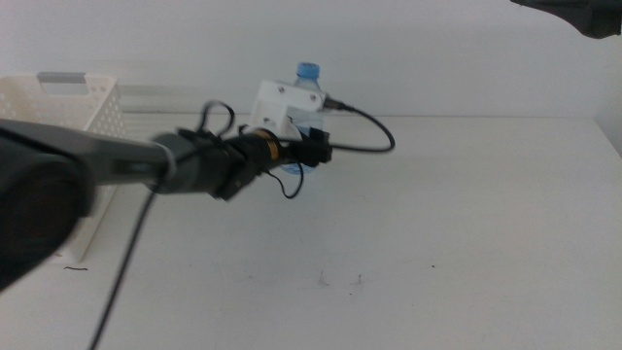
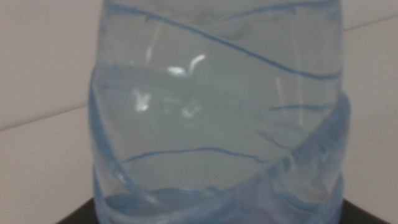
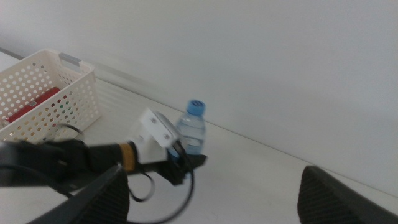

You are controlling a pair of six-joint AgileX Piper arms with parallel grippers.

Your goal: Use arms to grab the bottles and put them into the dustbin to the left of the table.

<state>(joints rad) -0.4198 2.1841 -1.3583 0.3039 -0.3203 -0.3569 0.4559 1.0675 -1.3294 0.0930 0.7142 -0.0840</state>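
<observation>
The clear water bottle point(image 1: 308, 78) with its blue cap stands upright near the table's back edge. It fills the left wrist view point(image 2: 217, 112). My left arm reaches in from the left, and my left gripper point(image 1: 309, 153) is closed around the bottle's lower body. It also shows in the right wrist view point(image 3: 181, 167), with the bottle point(image 3: 191, 127) in it. The white dustbin point(image 1: 68, 97) stands at the far left. Something red, likely the can point(image 3: 28, 107), lies inside it. My right gripper point(image 3: 217, 205) is open and empty, held high to the right. The yellow tea bottle is out of view.
A black cable point(image 1: 374, 131) loops from the left wrist housing over the table in front of the bottle. Small dark marks point(image 1: 340, 282) sit on the white table point(image 1: 466, 224). The right arm point(image 1: 573, 15) shows at the top right corner.
</observation>
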